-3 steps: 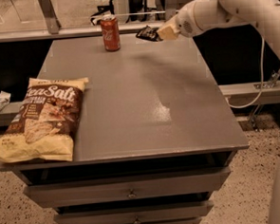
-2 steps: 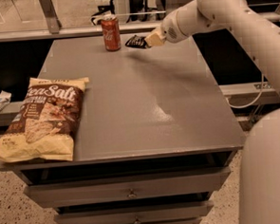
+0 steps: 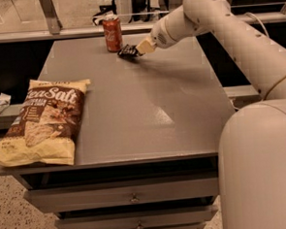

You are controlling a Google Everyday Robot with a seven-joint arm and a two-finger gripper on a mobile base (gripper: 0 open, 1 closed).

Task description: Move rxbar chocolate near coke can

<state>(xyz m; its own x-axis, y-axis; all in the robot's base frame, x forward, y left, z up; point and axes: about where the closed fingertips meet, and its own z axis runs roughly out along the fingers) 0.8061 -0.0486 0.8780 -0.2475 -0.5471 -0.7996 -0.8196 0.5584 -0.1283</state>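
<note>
By one can [image 3: 112, 34]: jaws, one rxbar [image 3: 128, 51].

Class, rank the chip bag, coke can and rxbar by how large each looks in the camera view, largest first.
1. chip bag, nearest the camera, which exaggerates it.
2. coke can.
3. rxbar, being let go by the gripper beside the can; its end is hidden, so this gap is unsure.

Office-like lab: grey metal drawer cabinet [image 3: 133, 198] on speckled floor [image 3: 11, 219], robot hand [image 3: 138, 49] at its far edge.
</note>
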